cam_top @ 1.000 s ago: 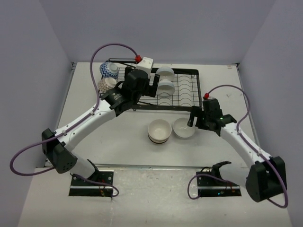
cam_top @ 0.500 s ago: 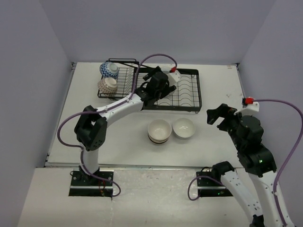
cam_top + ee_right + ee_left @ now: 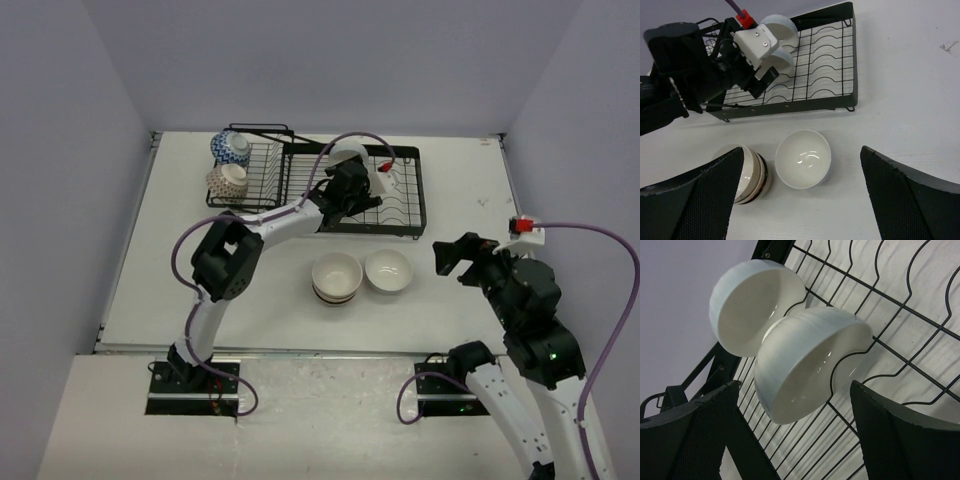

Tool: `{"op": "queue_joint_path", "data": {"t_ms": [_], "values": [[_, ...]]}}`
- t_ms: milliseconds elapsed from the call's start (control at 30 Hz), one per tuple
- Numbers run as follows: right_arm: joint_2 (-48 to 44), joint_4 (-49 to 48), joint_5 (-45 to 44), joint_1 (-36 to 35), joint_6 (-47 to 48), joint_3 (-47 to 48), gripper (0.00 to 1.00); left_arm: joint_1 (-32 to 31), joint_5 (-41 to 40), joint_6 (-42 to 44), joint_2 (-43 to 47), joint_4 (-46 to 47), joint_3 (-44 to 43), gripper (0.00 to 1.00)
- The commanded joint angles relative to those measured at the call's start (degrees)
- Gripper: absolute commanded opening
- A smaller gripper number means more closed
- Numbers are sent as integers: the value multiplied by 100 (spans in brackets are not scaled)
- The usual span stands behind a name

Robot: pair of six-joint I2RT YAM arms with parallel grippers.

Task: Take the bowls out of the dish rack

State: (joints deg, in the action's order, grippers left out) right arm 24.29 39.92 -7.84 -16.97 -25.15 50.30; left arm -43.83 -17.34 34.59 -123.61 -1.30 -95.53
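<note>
right jaws wide open, empty, pulled back from the placed bowl [image 3: 803, 159]; left jaws open, now straddling the next bowl [image 3: 810, 365] in the rack [image 3: 790, 107], ungripped.

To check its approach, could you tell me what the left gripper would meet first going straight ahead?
Probably the nearer white bowl standing in the dish rack, framed by the open left gripper; depth is hard to judge.

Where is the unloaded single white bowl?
Top view: the white bowl sits on the table, right of the stacked bowls, in front of the dish rack.
</note>
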Motion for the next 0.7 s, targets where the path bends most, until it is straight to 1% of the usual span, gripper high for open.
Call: {"op": "queue_joint_path", "data": {"t_ms": [0,100,167,200,433,467,633,667], "values": [[-74,-301,255,1,133,-3,99,50,-40,294,-74,507,-274,91],[-135,-371,353,1,124,-29,99,59,-217,522,-276,885,-256,83],[-153,-362,344,1,133,-29,99,50,-356,697,-365,1157,-221,82],[-188,-354,318,1,133,-29,99,59,-366,742,-435,1211,-212,77],[-320,-371,116,1,133,-21,99,59,-770,1085,-427,1975,121,62],[-320,-371,124,1,142,-12,99,59,-771,1102,-427,2089,131,57],[-320,-371,195,1,177,-3,99,59,-788,1147,-550,2204,96,46],[-320,-371,186,1,194,-3,99,59,-797,1147,-576,2213,61,40]]}}
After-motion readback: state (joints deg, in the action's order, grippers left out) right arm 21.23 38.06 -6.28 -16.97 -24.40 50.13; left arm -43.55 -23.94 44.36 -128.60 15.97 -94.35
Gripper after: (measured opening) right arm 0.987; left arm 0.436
